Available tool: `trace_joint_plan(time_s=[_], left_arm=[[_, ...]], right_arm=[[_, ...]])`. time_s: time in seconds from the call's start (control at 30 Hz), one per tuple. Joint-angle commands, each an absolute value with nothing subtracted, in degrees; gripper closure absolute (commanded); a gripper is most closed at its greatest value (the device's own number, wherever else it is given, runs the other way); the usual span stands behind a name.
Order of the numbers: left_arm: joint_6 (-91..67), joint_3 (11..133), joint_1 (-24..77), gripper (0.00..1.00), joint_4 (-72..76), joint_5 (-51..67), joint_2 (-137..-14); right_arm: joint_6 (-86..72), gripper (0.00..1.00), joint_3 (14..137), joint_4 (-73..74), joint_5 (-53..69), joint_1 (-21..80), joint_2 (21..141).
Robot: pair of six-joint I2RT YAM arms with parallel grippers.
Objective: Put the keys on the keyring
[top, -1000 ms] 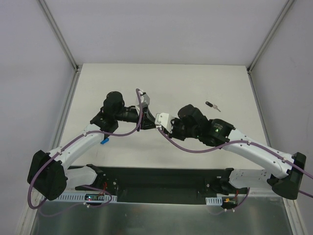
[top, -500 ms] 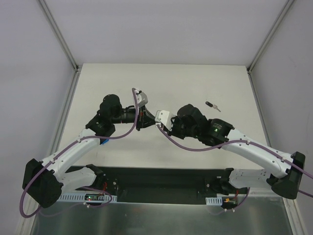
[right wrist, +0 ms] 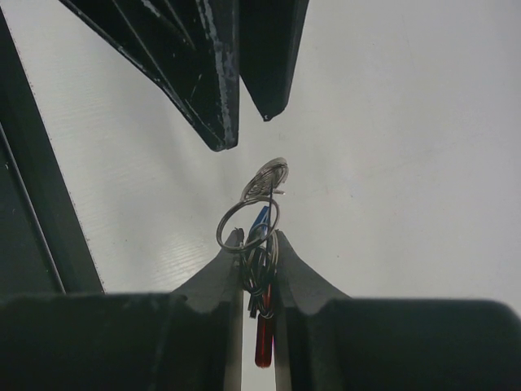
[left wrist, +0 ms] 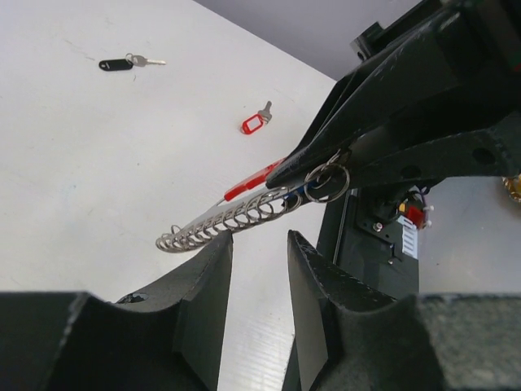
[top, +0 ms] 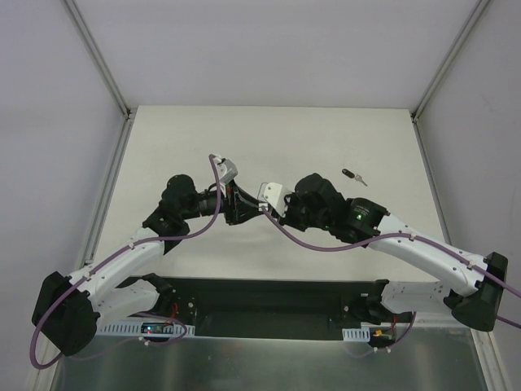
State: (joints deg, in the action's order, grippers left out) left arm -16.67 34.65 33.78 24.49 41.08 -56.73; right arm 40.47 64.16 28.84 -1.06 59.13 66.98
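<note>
Midway between the counter's [top: 326, 138] side edges, right gripper [right wrist: 259, 244] pinches the keyring [left wrist: 244, 216]; left gripper [left wrist: 260, 244] faces it closely, fingers spread.

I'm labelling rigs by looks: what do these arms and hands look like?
Left arm and right arm: white links, black joints, a purple cable looping along each. Left hand and right hand: black, tapered fingers. Green light on the right arm.

I am reading no text, number or brand anywhere; the red-headed key [left wrist: 253, 124] and the small circuit board [left wrist: 406, 230] are showing nothing legible at this size.
</note>
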Motion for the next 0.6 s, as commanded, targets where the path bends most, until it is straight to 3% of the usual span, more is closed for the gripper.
trace_joint_plan(time_s=[0.0,0.4,0.57], left_arm=[[-19.8,34.9,34.0,0.67,32.9,44.4,-57.6],[-13.8,38.8,33.9,0.68,34.8,54.8,-63.3],[-12.4,39.9,34.0,0.76,34.5,56.0,-63.8]], right_arm=[[39.2,0.99,64.1,25.5,-0.5,59.2,65.3],[39.6,0.98,64.2,25.8,3.9,59.2,64.6],[39.7,0.99,64.0,26.0,4.0,59.2,64.5]])
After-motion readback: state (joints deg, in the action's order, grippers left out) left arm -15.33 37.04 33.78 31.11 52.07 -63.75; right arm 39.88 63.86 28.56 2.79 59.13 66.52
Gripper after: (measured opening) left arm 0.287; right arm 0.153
